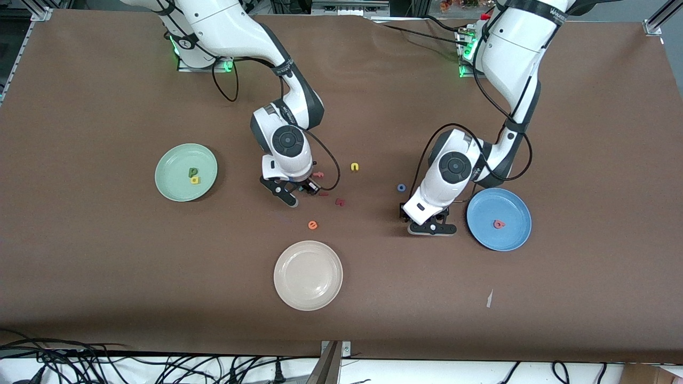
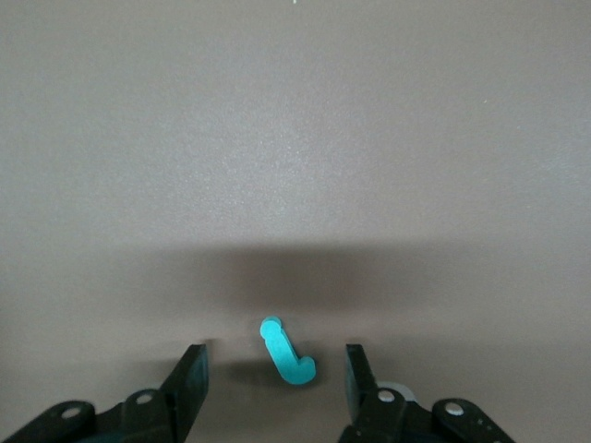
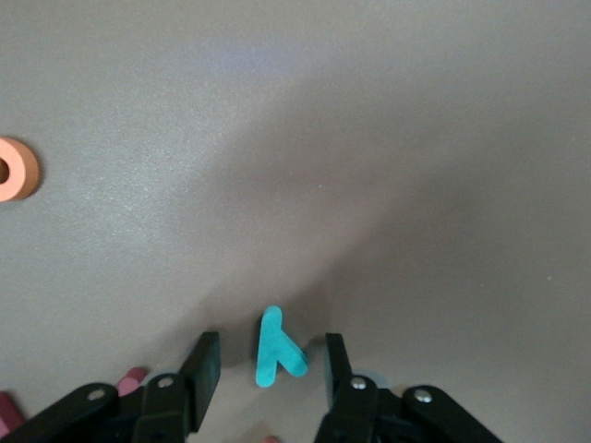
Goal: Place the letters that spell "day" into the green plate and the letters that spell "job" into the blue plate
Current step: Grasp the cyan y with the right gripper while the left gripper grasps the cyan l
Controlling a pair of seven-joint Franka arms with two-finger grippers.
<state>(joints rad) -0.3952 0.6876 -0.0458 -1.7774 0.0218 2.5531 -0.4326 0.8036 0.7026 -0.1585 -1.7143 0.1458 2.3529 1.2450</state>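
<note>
The teal "j" [image 2: 286, 355] lies flat on the brown table between the fingers of my left gripper [image 2: 275, 374], which is open and low over it, with a gap on each side. In the front view this gripper [image 1: 429, 228] is beside the blue plate [image 1: 512, 208], which holds the salmon "b" [image 1: 499, 224]. The light blue "y" [image 3: 277, 349] lies between the fingers of my right gripper [image 3: 270, 369], open with narrow gaps. The green plate [image 1: 173, 160] holds the dark green "p" [image 1: 192, 172] and yellow "a" [image 1: 195, 180]. The blue "o" [image 1: 401, 187] lies loose near the left arm.
A cream-white plate [image 1: 308, 275] sits nearer the front camera, mid-table. Loose letters lie by the right gripper [image 1: 296, 192]: an orange "e" [image 1: 312, 225], a pink one [image 1: 319, 174], dark red ones [image 1: 340, 201] and a yellow one [image 1: 354, 167]. A paper scrap [image 1: 489, 298] lies near the front edge.
</note>
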